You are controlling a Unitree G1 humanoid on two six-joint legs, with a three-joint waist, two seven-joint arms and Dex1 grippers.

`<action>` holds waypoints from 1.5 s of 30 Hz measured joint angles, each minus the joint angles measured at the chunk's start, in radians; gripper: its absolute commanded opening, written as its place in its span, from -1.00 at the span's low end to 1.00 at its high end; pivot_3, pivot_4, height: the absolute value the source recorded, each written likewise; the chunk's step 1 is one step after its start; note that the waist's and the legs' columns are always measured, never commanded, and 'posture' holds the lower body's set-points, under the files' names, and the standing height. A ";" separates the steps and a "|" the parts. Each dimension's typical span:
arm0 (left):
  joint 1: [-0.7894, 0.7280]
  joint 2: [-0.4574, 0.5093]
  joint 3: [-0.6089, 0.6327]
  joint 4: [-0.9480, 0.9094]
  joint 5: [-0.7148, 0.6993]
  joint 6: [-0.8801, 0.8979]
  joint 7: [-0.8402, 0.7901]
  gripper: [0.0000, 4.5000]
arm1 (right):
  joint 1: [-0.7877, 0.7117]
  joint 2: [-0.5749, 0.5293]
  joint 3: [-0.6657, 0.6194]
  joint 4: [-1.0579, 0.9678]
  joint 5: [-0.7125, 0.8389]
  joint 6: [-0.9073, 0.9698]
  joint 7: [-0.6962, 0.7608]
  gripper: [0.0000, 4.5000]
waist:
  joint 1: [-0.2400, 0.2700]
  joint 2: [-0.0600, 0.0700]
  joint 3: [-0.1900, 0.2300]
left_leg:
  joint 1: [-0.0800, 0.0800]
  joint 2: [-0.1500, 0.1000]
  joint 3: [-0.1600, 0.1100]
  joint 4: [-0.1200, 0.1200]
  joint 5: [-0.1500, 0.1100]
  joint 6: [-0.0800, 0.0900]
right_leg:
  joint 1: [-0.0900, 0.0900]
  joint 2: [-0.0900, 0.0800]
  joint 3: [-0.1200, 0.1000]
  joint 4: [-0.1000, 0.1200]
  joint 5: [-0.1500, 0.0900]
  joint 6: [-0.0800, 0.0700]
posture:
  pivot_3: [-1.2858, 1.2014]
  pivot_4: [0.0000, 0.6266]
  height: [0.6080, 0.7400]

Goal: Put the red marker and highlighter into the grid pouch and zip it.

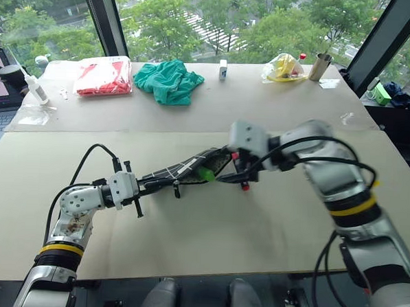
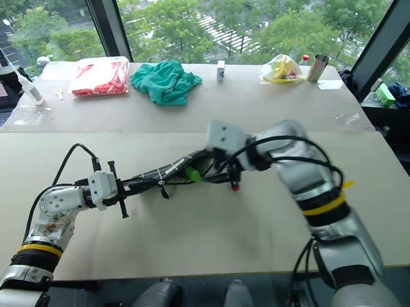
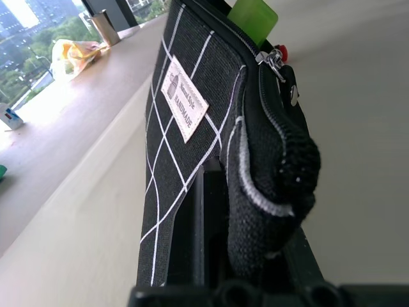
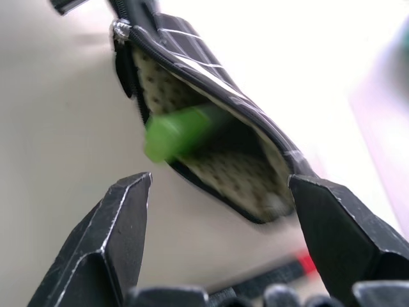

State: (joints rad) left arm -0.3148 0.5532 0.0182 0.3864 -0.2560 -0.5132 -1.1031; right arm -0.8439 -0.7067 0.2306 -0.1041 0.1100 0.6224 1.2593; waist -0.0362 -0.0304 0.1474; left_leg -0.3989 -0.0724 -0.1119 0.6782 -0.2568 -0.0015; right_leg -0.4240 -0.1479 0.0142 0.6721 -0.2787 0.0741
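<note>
My left claw (image 1: 164, 180) is clamped shut on one end of the grid pouch (image 1: 190, 168), holding it above the surface (image 1: 186, 242). The highlighter (image 4: 176, 131) pokes green-end-out from the pouch's open mouth. My right claw (image 4: 220, 211) gapes empty just before it, the red marker (image 1: 244, 186) just below
</note>
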 measured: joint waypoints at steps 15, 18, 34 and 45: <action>0.019 -0.002 0.023 -0.023 -0.024 0.038 0.033 -1.00 | 0.134 0.202 -0.078 -0.019 0.010 0.474 -0.511 0.69 | -0.006 0.000 0.000 | 0.000 0.001 0.001 0.000 0.001 -0.002 | -0.001 -0.001 0.002 0.002 0.000 0.000 | 0.03 -0.52 1.00; 0.015 -0.002 0.023 -0.020 -0.023 0.038 0.033 -1.00 | 0.135 0.210 -0.052 -0.024 -0.011 0.504 -0.582 0.69 | 0.000 0.000 0.000 | 0.000 0.000 0.001 0.001 0.001 -0.001 | -0.001 -0.001 0.001 0.002 0.000 0.000 | 0.03 -0.52 1.00; 0.011 -0.008 0.022 -0.019 -0.021 0.038 0.048 -1.00 | 0.203 0.279 0.039 -0.014 -0.048 0.498 -0.738 -0.41 | -0.007 -0.001 -0.001 | 0.003 0.000 0.001 0.000 -0.001 0.002 | 0.002 -0.001 0.001 0.002 0.000 0.000 | 0.03 -0.52 1.00; 0.011 -0.007 0.022 -0.019 -0.021 0.037 0.051 -1.00 | 0.185 0.165 0.004 0.082 -0.048 0.346 -0.708 -0.77 | 0.007 0.000 -0.001 | 0.001 -0.001 0.002 0.001 -0.002 0.004 | 0.001 -0.001 0.002 0.001 0.000 0.000 | 0.03 -0.52 1.00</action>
State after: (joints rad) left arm -0.3036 0.5463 0.0404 0.3674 -0.2768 -0.4760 -1.0518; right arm -0.6584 -0.5420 0.2350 -0.0225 0.0617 0.9684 0.5510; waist -0.0295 -0.0308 0.1464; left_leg -0.3975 -0.0733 -0.1103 0.6790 -0.2589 0.0023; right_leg -0.4233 -0.1489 0.0158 0.6732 -0.2784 0.0742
